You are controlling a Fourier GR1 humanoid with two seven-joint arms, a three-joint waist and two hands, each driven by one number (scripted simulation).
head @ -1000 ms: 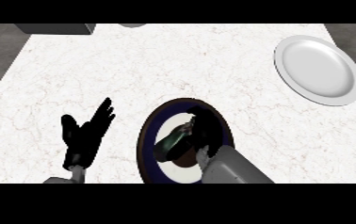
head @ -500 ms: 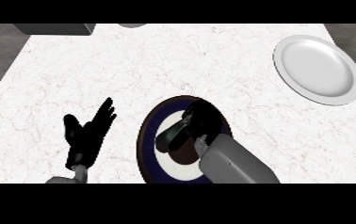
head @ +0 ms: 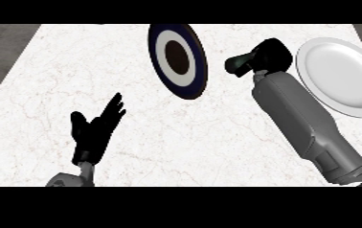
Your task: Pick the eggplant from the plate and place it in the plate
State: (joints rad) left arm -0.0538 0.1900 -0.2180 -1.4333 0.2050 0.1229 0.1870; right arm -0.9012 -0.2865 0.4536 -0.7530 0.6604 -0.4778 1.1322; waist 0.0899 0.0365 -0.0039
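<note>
The dark blue plate (head: pixel 178 59), with its white ring and dark centre, lies at the upper middle of the head view with nothing on it. My right hand (head: pixel 270 54) is between it and the white plate (head: pixel 333 74) at the right edge. Its fingers are curled round a dark thing. A rounded end sticks out on the hand's left side, which appears to be the eggplant (head: pixel 237 64); the rest is hidden by the hand. My left hand (head: pixel 94 130) rests open at the lower left, fingers up, away from both plates.
The white marbled counter (head: pixel 184 131) spreads between my two arms. My grey right forearm (head: pixel 304 121) runs from the lower right up to the hand. The counter's left edge shows dark at the upper left.
My right hand has left the blue plate, curled round the dark thing, and moved towards the white plate. The blue plate now shows bare, and the view has shifted. The left hand stays open.
</note>
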